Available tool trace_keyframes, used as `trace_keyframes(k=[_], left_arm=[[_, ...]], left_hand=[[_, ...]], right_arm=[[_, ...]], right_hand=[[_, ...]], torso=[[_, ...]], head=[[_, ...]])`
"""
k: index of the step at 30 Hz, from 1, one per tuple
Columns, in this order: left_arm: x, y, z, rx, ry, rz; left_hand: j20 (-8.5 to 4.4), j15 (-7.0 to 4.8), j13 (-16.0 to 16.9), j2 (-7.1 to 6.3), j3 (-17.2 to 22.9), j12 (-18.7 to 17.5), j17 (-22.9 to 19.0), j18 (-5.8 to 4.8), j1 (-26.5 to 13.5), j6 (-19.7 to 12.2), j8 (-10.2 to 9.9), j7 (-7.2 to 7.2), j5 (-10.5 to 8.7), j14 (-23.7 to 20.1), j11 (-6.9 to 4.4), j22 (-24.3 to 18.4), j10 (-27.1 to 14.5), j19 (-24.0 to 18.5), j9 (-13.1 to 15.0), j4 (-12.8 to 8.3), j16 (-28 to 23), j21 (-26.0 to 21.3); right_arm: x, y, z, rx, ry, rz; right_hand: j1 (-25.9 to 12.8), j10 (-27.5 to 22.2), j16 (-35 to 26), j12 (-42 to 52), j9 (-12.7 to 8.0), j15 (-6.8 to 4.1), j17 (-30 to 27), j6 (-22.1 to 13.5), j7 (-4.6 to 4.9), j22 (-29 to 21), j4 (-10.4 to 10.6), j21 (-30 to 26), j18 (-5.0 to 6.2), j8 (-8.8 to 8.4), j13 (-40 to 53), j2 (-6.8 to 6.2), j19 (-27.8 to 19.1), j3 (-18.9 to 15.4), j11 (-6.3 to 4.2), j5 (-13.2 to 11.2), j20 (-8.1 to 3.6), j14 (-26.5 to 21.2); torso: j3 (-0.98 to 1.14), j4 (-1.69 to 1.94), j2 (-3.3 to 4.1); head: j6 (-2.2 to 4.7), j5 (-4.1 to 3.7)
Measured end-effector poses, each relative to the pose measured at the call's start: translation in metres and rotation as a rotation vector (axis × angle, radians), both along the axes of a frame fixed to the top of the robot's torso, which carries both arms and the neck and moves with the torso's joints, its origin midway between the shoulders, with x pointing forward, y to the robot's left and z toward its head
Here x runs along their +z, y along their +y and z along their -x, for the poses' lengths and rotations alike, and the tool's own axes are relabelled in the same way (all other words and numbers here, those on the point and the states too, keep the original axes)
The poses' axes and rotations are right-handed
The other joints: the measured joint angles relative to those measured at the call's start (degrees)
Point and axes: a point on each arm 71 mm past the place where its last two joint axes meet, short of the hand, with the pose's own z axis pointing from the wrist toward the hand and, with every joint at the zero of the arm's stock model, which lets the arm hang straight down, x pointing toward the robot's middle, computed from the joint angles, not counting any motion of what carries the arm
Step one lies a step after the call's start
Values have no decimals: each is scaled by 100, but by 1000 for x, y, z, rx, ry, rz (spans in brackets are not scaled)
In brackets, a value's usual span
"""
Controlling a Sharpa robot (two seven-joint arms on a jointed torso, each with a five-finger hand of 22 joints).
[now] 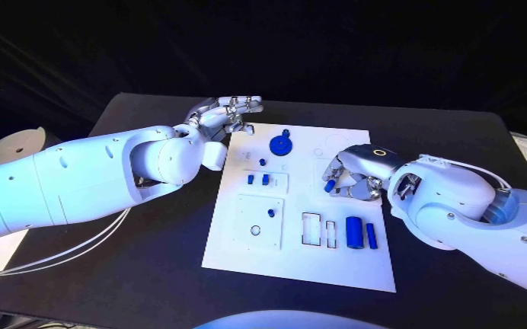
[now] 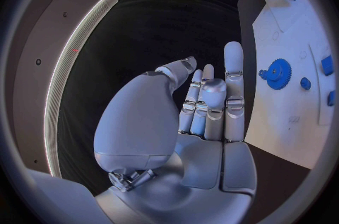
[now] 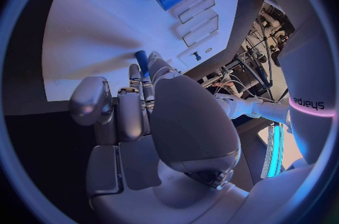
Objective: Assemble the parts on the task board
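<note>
One white task board [image 1: 247, 253] lies flat in the middle of the black counter [image 1: 143, 283]. On it, in the head view: one blue gear [image 1: 281, 145] near the far edge; four small blue parts below it, namely one peg [image 1: 263, 161], a pair of short pieces [image 1: 258, 180] side by side on a raised oblong plate, and another peg on a larger square plate; one large blue cylinder [image 1: 355, 232] and one slimmer blue bar [image 1: 372, 235] lying parallel, just beside each other, near the right edge. Two rectangular slots [image 1: 312, 229] sit to the left of the cylinder; the larger square plate [image 1: 259, 222] carries a round hole as well as its peg.

The right hand [image 1: 349, 178] rests over the board's right half, fingers curled around one small blue part [image 1: 330, 186] pinched at the fingertips; that part sticks out from the fingers and is a short cylinder. The left hand [image 1: 228, 116] hovers at the board's far left corner, fingers straight and close together, holding nothing; its arm hides the counter behind it.
</note>
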Motion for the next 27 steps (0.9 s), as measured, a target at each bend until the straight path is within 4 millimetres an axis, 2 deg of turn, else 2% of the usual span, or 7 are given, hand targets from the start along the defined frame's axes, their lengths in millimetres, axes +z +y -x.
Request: trace_keyframes(k=[5,8,9,15,21,27], left_arm=[[0,0,0,0,0,0],[0,0,0,0,0,0],[0,0,0,0,0,0],[0,0,0,0,1,0],[0,0,0,0,1,-1],[0,1,-1,3,1,-2]], left_hand=[[0,0,0,0,0,24,-16,0,0,-22,0,20,0,0,0,0,-41,0,0,0,0,0],[0,0,0,0,0,24,-16,0,0,-22,0,20,0,0,0,0,-41,0,0,0,0,0],[0,0,0,0,0,24,-16,0,0,-22,0,20,0,0,0,0,-41,0,0,0,0,0],[0,0,0,0,0,24,-16,0,0,-22,0,20,0,0,-1,0,-41,0,0,0,0,0],[0,0,0,0,0,24,-16,0,0,-22,0,20,0,0,0,1,-41,0,0,0,0,0],[0,0,0,0,-16,24,-15,0,0,-22,0,19,0,0,0,1,-41,0,0,-16,0,0]], right_arm=[[-1,2,-1,2,2,1],[-2,2,-1,3,1,2],[-2,3,-1,3,0,2],[-2,3,-1,6,-8,3],[-3,4,1,9,-19,1],[0,4,5,14,-34,-17]], right_hand=[[30,179,0,0,26,-21,5,174,-28,16,0,0,0,45,0,30,14,80,-37,0,-14,21],[84,331,30,-12,49,-34,37,317,-50,50,-26,33,0,93,2,129,31,199,-68,-1,-31,8],[130,407,57,-22,55,-62,58,382,-53,78,-63,53,0,114,3,174,56,258,-77,-5,-56,21],[258,695,135,-3,61,-62,147,522,-67,185,-276,116,0,159,61,297,82,613,-134,-47,-82,21],[314,781,161,-122,64,-62,174,522,-67,228,-410,156,0,159,16,305,82,869,-147,-66,-82,21],[325,822,161,-221,67,-61,174,535,-81,236,-460,156,-1,159,17,286,103,1013,-106,-44,-62,21]], torso=[[-1,4,0],[-1,5,0],[-2,5,0],[-2,3,-3],[-2,3,-7],[-2,1,-10]], head=[[-9,1],[-14,5],[-14,6],[-19,7],[-21,2],[-14,-8]])
